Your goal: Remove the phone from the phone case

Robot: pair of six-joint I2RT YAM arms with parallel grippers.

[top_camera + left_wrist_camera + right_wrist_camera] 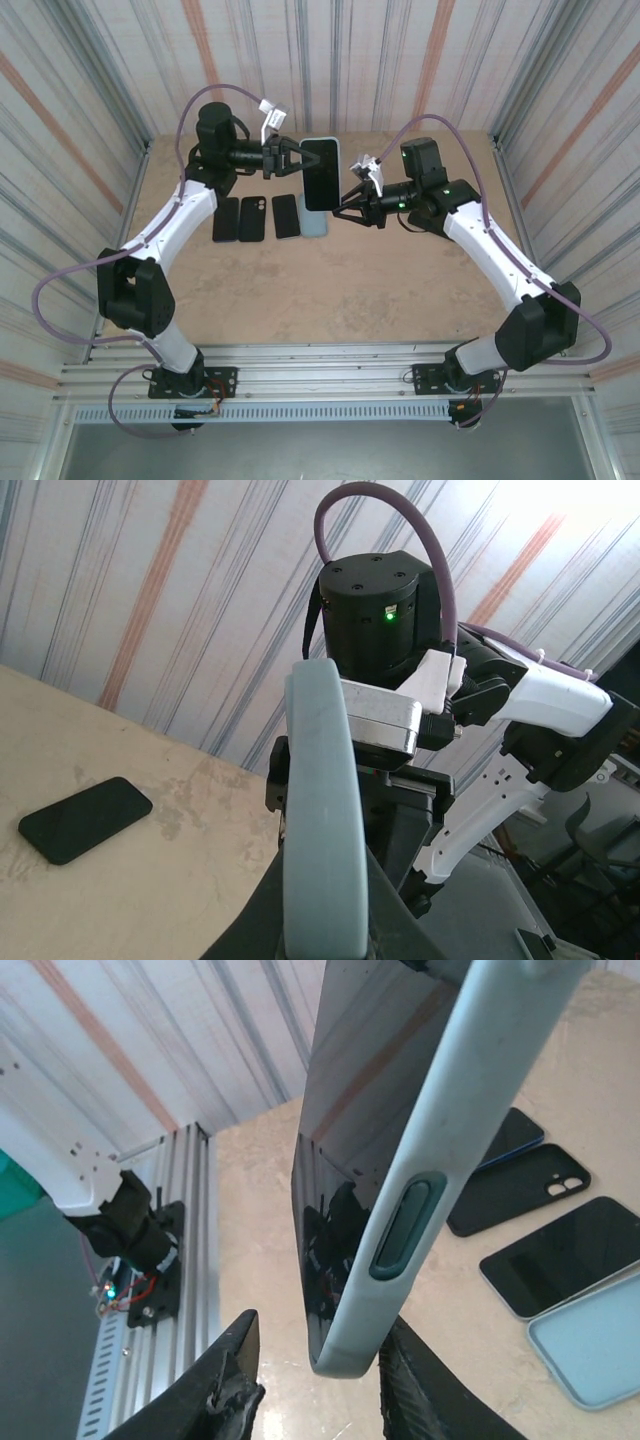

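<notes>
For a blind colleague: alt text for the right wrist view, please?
A glossy black phone in a pale grey-green soft case hangs tilted, its lower corner between the black fingers of the open right pincer. Behind, two dark phones, an empty black case and an empty pale blue case lie on the beige table.

Raised case [320,172] over row of phones [256,218] and cases; near table [330,290] seemingly open.

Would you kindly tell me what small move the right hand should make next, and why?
Probably close the right hand on the lower corner of the phone case: its fingers straddle that corner, seemingly not yet pinching, while the left hand holds the case aloft.
</notes>
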